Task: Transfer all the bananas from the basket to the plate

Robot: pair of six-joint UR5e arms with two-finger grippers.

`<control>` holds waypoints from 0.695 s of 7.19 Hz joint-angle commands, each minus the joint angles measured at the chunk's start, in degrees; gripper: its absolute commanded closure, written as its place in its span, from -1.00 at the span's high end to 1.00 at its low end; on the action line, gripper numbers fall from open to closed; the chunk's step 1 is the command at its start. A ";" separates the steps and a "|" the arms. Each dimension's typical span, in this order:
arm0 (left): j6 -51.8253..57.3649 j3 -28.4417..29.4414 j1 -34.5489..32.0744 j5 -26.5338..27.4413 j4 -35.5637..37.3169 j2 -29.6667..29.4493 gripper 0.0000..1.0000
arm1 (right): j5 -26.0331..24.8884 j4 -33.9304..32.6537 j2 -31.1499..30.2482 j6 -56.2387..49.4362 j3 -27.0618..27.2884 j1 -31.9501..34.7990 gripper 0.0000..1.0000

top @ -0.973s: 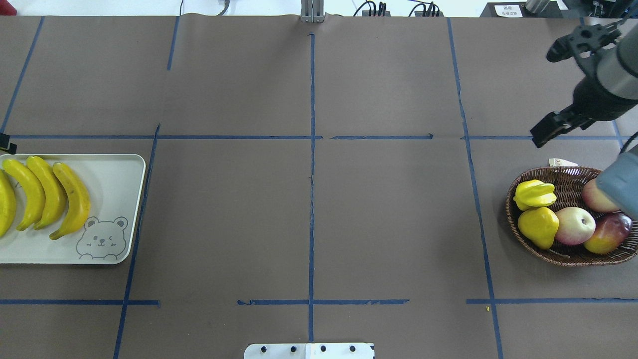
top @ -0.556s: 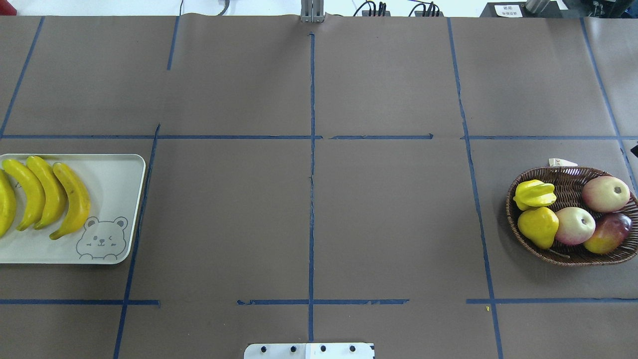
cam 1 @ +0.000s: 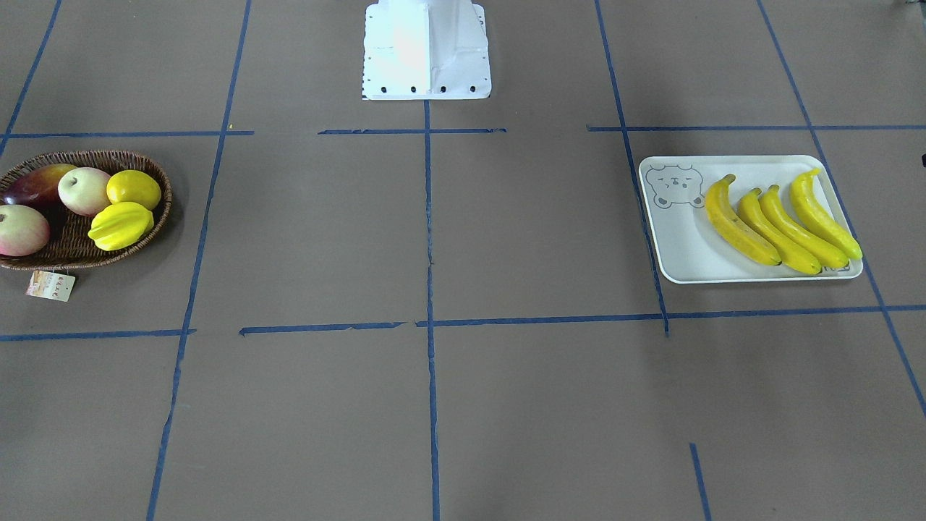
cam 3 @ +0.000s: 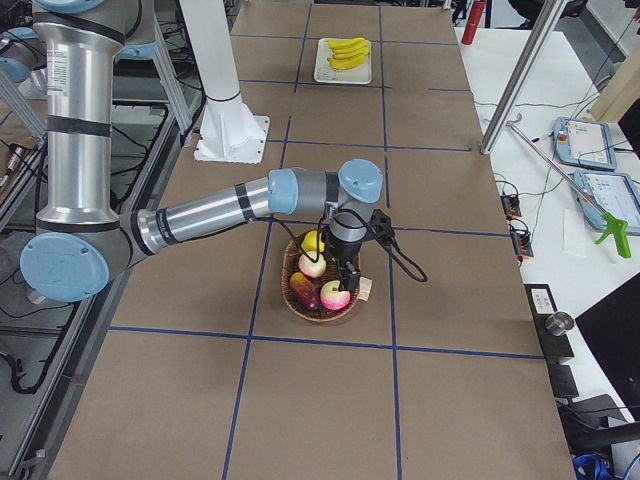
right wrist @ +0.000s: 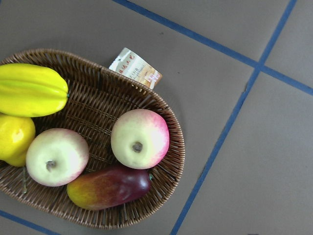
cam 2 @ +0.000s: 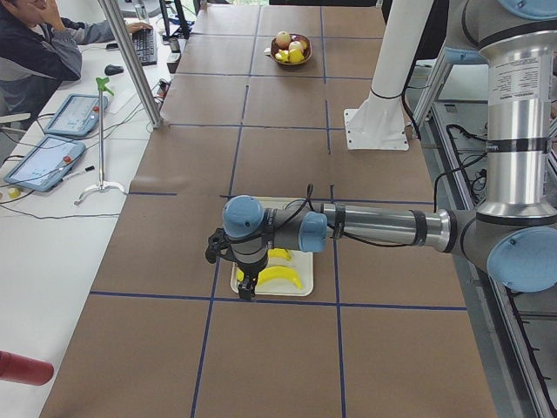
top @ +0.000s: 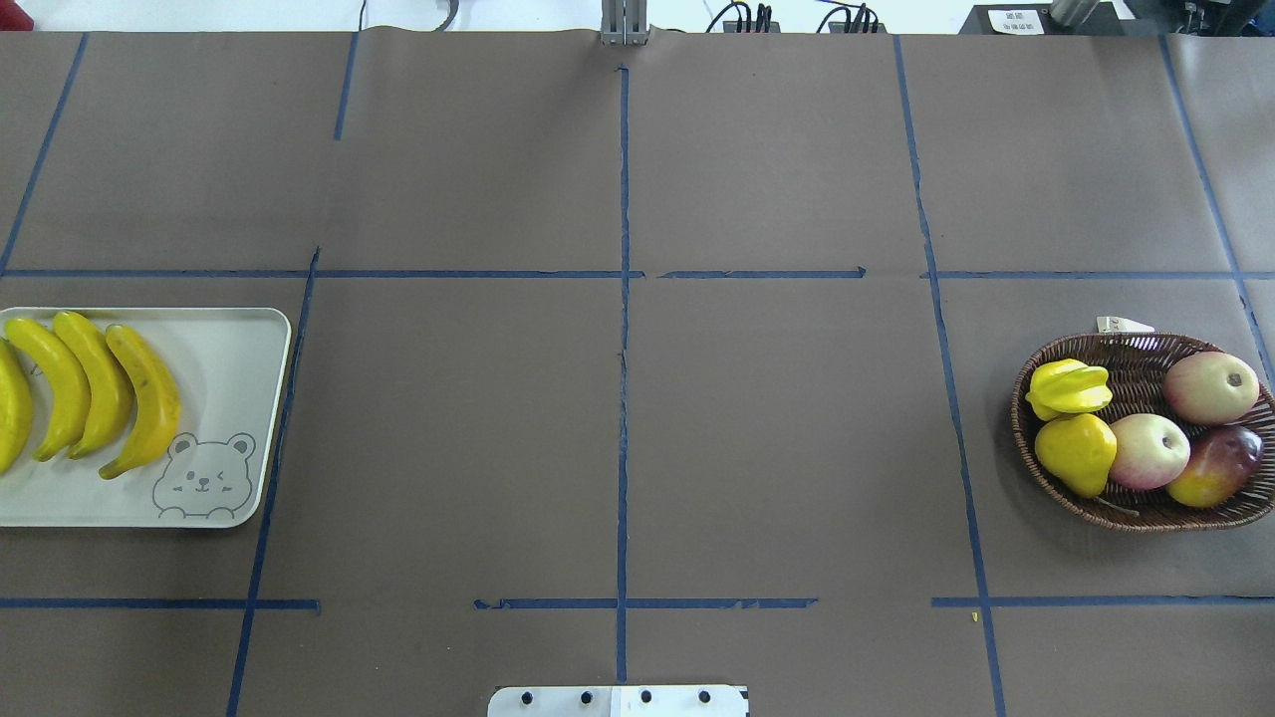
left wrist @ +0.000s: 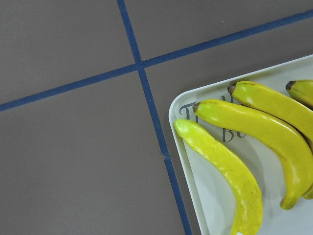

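Several yellow bananas (cam 1: 781, 221) lie side by side on the pale bear-print plate (cam 1: 680, 246). The overhead view shows the same bananas (top: 90, 393) and plate (top: 229, 378) at the left edge. The brown wicker basket (top: 1136, 358) at the right holds no banana. Only the exterior left view shows my left gripper (cam 2: 246, 287), which hangs above the plate's near end; I cannot tell whether it is open. Only the exterior right view shows my right gripper (cam 3: 345, 275), above the basket (cam 3: 320, 312); its state is unclear too. Neither wrist view shows any fingers.
In the basket lie a starfruit (top: 1068, 387), a yellow pear-shaped fruit (top: 1076, 453), two apples (top: 1149, 450) and a dark red mango (top: 1215, 466). The robot's white base plate (cam 1: 427, 51) stands mid-table. A person (cam 2: 35, 52) sits at a side desk with tablets.
The right arm, which stood over the basket's far side, has left the overhead view. A dark tip at the plate's left edge is gone too. The fruit has not moved.
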 commanded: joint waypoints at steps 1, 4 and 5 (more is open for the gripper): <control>-0.36 1.41 -0.76 -0.74 -0.59 2.80 0.99 | 0.71 3.86 -1.25 5.36 -3.73 1.76 0.90; -0.37 0.19 -1.29 2.58 -2.97 3.96 0.99 | 0.53 10.37 -3.35 7.78 -6.11 1.76 0.91; -0.37 0.10 -1.20 4.68 -2.88 4.40 0.99 | 0.53 10.46 -3.62 9.17 -5.93 1.76 0.92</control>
